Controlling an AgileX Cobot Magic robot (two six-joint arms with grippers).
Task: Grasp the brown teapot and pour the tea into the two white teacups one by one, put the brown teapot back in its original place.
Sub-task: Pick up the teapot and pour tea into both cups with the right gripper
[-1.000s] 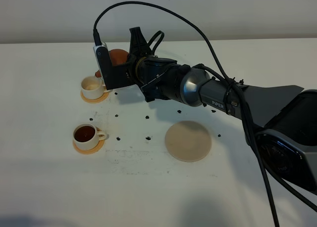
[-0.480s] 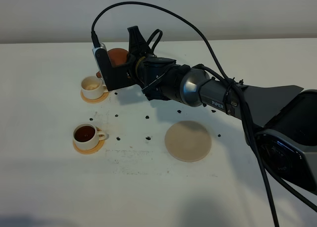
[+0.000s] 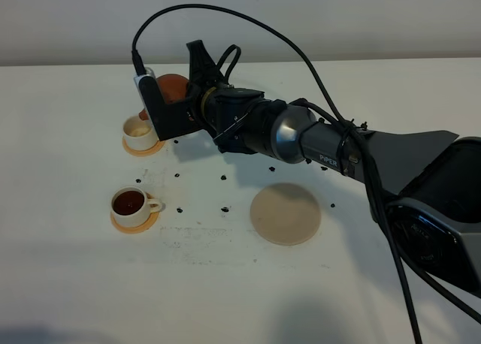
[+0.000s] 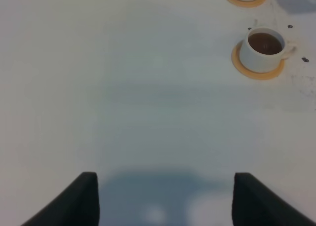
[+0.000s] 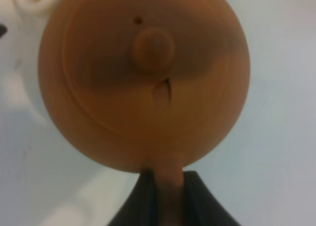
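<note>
My right arm (image 3: 316, 145) stretches from about four o'clock across toward ten o'clock in the high view, with the right gripper (image 5: 167, 186) pinched tight on the handle of the brown teapot (image 5: 143, 83). My left gripper (image 4: 165, 201) points downward, its jaws spread wide.

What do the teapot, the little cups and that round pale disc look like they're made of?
The brown teapot looks like unglazed clay: matt reddish-brown, no shine. The two white teacups seem to be glazed ceramic: smooth, cream-white, thick-walled. The pale disc is flat, matt and beige, perhaps stone or cork; its look leaves that open.
</note>
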